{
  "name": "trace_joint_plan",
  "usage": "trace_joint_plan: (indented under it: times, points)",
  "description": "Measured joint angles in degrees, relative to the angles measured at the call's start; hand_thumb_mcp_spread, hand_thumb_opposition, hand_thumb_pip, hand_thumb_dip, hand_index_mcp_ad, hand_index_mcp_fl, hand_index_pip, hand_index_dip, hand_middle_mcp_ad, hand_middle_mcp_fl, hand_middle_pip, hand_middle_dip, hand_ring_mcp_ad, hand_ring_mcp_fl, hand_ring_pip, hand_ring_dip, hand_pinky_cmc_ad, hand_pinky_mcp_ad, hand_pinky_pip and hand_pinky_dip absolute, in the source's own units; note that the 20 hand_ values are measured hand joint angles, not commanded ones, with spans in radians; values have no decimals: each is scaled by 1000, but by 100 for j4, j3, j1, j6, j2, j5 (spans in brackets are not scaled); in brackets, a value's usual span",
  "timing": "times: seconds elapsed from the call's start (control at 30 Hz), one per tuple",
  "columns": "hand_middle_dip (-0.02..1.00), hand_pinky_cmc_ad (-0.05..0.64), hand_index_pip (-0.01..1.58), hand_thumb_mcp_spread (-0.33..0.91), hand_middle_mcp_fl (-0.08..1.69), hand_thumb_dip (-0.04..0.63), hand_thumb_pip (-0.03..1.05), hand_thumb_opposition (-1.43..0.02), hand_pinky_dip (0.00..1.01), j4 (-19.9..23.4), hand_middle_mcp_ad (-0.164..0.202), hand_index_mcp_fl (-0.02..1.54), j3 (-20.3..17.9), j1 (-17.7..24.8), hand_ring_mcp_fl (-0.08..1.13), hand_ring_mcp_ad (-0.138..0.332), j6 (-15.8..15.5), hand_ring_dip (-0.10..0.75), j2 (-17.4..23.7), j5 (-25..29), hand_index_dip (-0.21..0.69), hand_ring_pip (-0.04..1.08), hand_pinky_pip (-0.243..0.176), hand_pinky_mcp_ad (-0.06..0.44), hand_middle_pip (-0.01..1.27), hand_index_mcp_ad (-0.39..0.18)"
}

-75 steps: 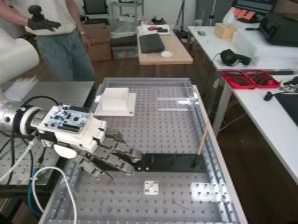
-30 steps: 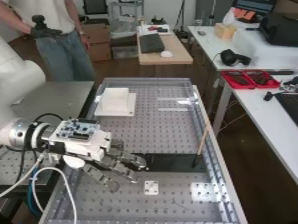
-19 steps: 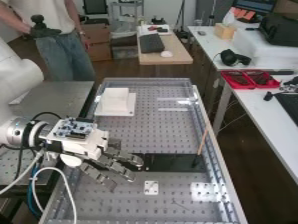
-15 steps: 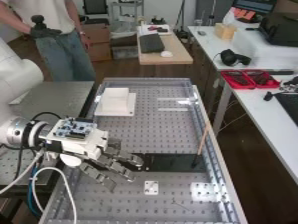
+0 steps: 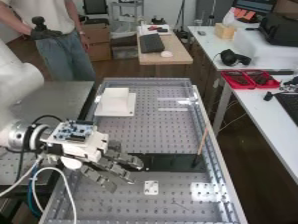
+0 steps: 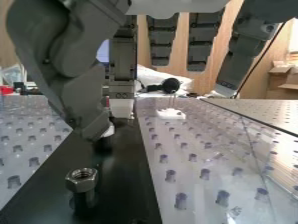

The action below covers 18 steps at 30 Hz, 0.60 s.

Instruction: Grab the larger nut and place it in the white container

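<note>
Nut (image 6: 81, 181): hexagonal, silvery, on dark post (image 6: 84, 200) (hole upward)
Hand (image 5: 88, 150): open, over table (image 5: 123, 207)
High view: white container (image 5: 116, 102) toward table's far end
Wrist view: threads inside nut

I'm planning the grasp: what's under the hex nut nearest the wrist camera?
A dark upright peg on the black board. The nut hides the peg's top.

Since the earliest high view, the hand (image 5: 118, 170) has moved toward the bench's near end relative to the black plate (image 5: 174, 162); fingertips now extend farther past the plate's near edge. The arm (image 5: 21, 77) has shifted the same way. Any accompanying drop in height cannot be determined.
</note>
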Motion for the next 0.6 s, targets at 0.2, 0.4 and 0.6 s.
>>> trace_joint_plan:
  times: [0.2, 0.4, 0.6]
  points:
    - [168, 384, 1553, 290, 3, 188, 810, -883, 845, -73, 56, 23, 52, -9, 0, 164, 8, 105, -25, -15, 206, 255, -89, 309, 113, -141]
    - [168, 379, 1553, 290, 3, 188, 810, -883, 845, -192, 52, 23, 134, -38, 0, 164, -8, 105, -32, -77, 206, 255, -89, 309, 113, -140]
    - [168, 379, 1553, 307, 3, 188, 810, -883, 845, -304, 52, 23, 204, -55, 0, 164, -33, 105, -70, -199, 206, 255, -89, 309, 113, -143]
